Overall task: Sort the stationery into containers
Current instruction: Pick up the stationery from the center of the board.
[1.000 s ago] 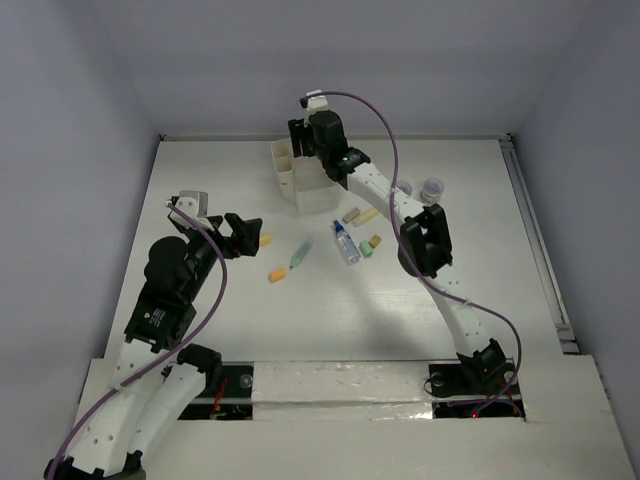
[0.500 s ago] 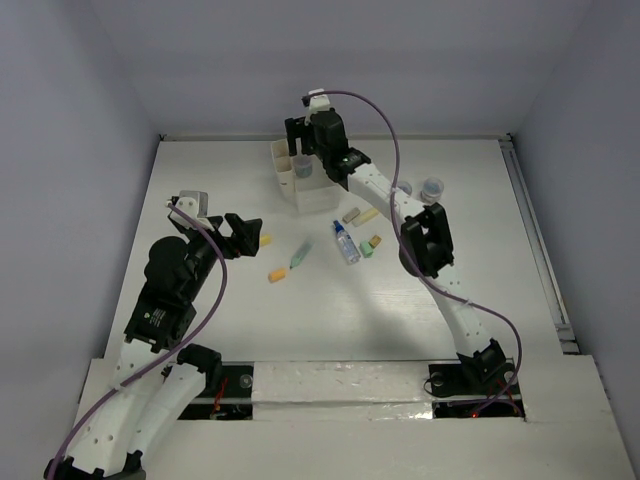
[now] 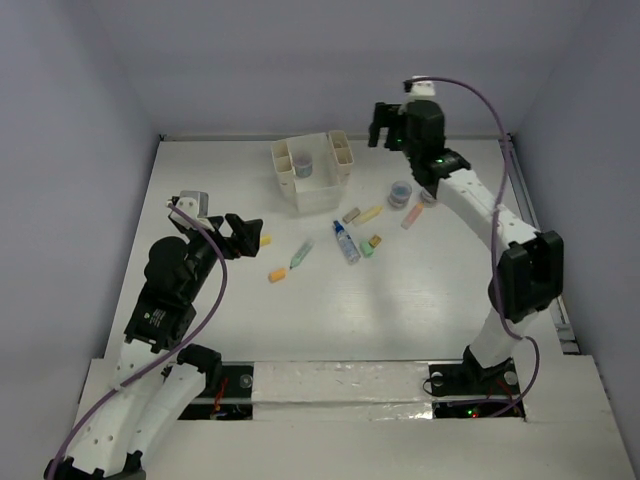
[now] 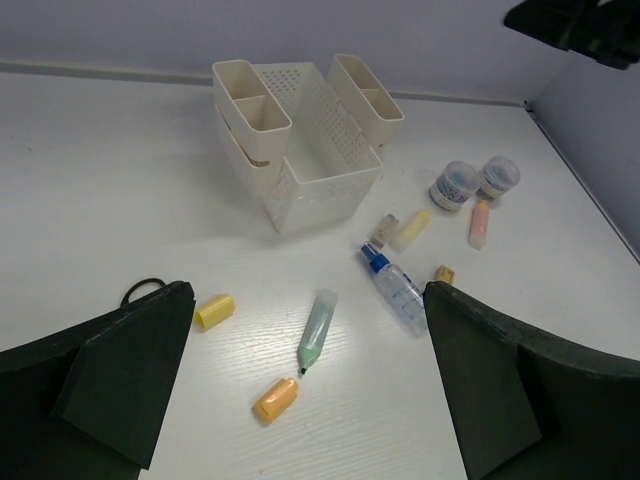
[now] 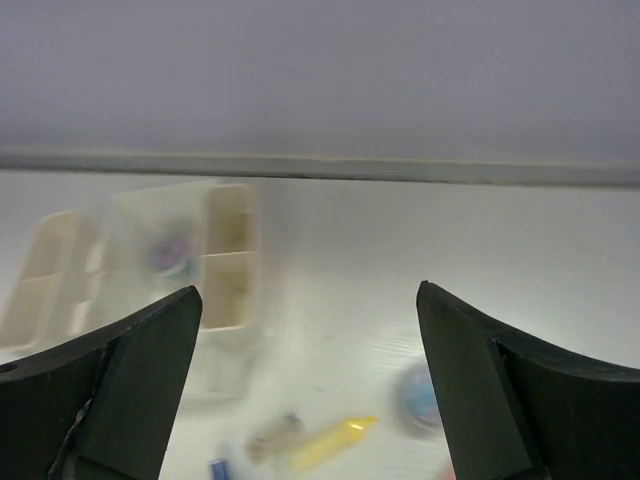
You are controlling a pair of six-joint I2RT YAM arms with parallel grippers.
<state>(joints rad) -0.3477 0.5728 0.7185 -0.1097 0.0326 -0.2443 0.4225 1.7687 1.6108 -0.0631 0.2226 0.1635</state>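
Hovering with both sets of jaws wide and empty, I am between picks.

1. Status. My right gripper (image 3: 383,128) is raised at the far side, to the right of the cream desk organizer (image 3: 340,160), with nothing between its fingers. My left gripper (image 3: 245,236) is raised on the left, just beside the yellow block (image 3: 265,239), also fully spread. One purple-topped jar (image 3: 303,164) sits inside the organizer. All other stationery lies loose on the table (image 3: 430,300).

2. Loose stock. Near the organizer lie the orange block (image 3: 277,274), the light green marker (image 3: 301,254) and the blue-capped bottle (image 3: 346,243). Two round jars (image 3: 400,192) stand right of them, beneath my right arm.

3. Procedure, as I judge it. The right gripper should take the nearer of the two jars. Centre directly above its lid, descend vertically and close across the widest part. The jars stand almost touching, so one finger should enter the outer side rather than wedge between them. Lift clear of the organizer wall before travelling left, and release low inside a compartment to prevent bouncing.

4. Caution. The left gripper should hold off while the right arm crosses the organizer.

5. Markings. No brand, label or writing is legible. The jar lids show a speckled pattern only, and the bottle body is too small to read.
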